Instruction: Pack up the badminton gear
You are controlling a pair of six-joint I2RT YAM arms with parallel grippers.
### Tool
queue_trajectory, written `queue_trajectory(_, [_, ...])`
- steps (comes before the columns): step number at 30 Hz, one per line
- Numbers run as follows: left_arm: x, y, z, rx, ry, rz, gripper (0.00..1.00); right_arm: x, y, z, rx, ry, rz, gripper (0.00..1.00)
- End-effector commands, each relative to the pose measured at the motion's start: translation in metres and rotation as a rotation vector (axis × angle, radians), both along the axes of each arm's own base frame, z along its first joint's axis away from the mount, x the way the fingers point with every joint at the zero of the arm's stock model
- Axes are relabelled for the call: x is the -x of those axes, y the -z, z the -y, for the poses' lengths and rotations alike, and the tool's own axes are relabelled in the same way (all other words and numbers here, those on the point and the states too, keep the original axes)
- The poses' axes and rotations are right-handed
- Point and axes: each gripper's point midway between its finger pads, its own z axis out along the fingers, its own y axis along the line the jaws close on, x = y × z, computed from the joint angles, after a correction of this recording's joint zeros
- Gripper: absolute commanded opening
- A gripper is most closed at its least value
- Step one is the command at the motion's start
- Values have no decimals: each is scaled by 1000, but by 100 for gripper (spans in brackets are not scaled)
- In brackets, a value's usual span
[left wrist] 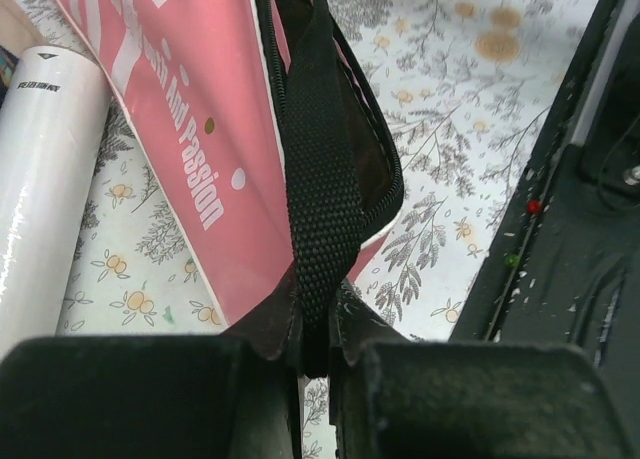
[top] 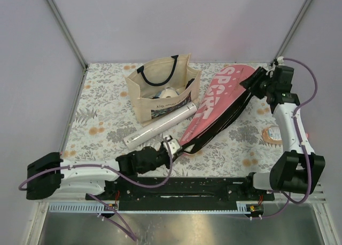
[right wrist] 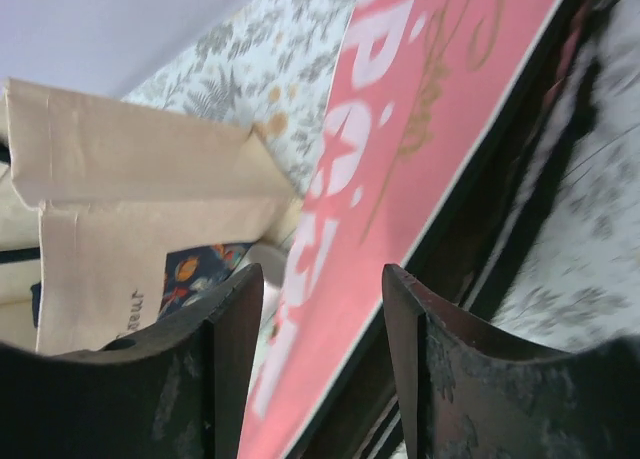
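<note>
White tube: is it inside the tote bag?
No, the white tube lies on the table in front of the tote bag, beside the pink cover.

I'm looking into a robot lab cell, plainly. Blank pale walls (top: 176,21) stand on three sides, joined by bare metal struts (top: 64,26), so it's a booth and not a room. The table (top: 101,111) wears a homely floral cloth, but along its near edge runs a black rail (top: 187,187). My left arm (top: 85,173) and right arm (top: 288,119) are mounted on it, and purple cables (top: 314,85) loop off them. In my left wrist view the rail carries a red light (left wrist: 533,206) and a green light (left wrist: 512,261). A tape roll (top: 273,134) lies on the cloth. The cover (top: 214,103) and tote (top: 160,87) are everyday things, laid out inside a rig.
</note>
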Motion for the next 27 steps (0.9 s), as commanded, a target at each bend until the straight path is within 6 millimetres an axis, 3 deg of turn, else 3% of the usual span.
queue_trajectory(1, [4,-29,-9,185,-4,-179,0,-7,-11,53,304,56,5,58])
queue_trajectory(5, [6,-42,-18,215,11,-198,0,-34,-7,82,405,31,48,55])
queue_trajectory(10, [3,-49,-24,208,13,-197,0,-56,7,91,377,-127,3,54])
queue_trajectory(16, [3,-57,-29,226,32,-213,0,-92,26,126,286,21,-48,51])
queue_trajectory(19, [0,-60,-30,241,26,-220,0,-109,38,117,158,-10,-59,54])
queue_trajectory(22, [-2,-60,-29,248,30,-232,0,-114,53,107,60,-16,-62,66])
queue_trajectory(27, [-3,-61,-26,264,39,-254,0,-111,75,93,-59,-6,-56,65])
